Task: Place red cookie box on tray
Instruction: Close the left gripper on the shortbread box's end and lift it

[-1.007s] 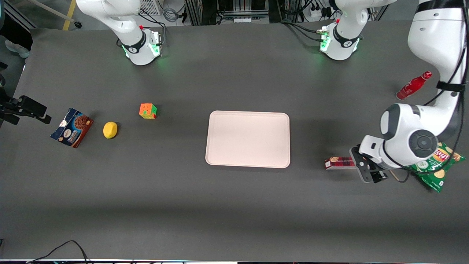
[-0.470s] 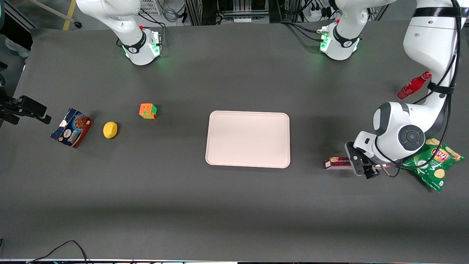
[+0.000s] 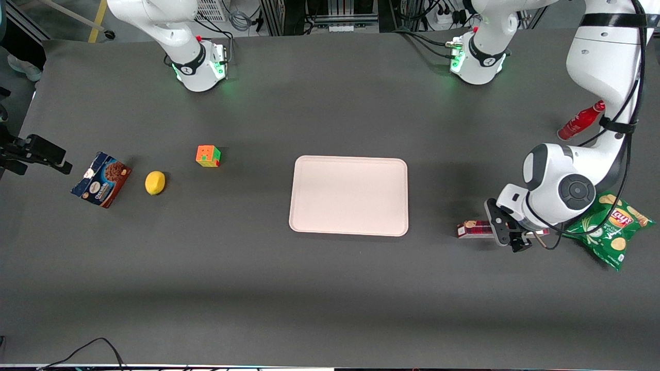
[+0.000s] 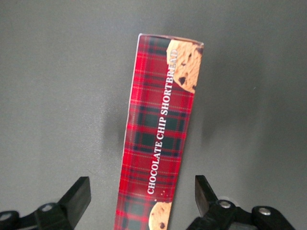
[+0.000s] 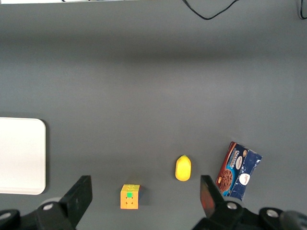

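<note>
Roughly in order across the front view, starting at the parked arm's end of the table: blue cookie box [image 3: 100, 179], lemon [image 3: 155, 182], puzzle cube [image 3: 208, 155], all well apart from the work. Then the tray [image 3: 348, 195], bare, mid-table. Then the red cookie box [image 3: 475, 229], lying flat on the table near the tray but not touching it, toward the working arm's end. Past it a green chip bag [image 3: 613, 226] and, farther from the camera, a red bottle [image 3: 581, 121].

Gripper [image 3: 508, 233] sits low over the red cookie box, about the middle of its length. Wrist view shows the jaws apart, one fingertip [image 4: 76, 197] to each long side of the carton [image 4: 160, 134], neither touching it. Judged reason: straddling the narrow width lets the fingers close across the slim dimension, the only one they can span.

Long axis of the box runs along the table's length, one end aimed at the tray. It is slightly skewed relative to the finger line in the wrist view. Cookie pictures at both visible ends; lettering runs lengthwise.

Grasp not yet made; box not yet lifted.
</note>
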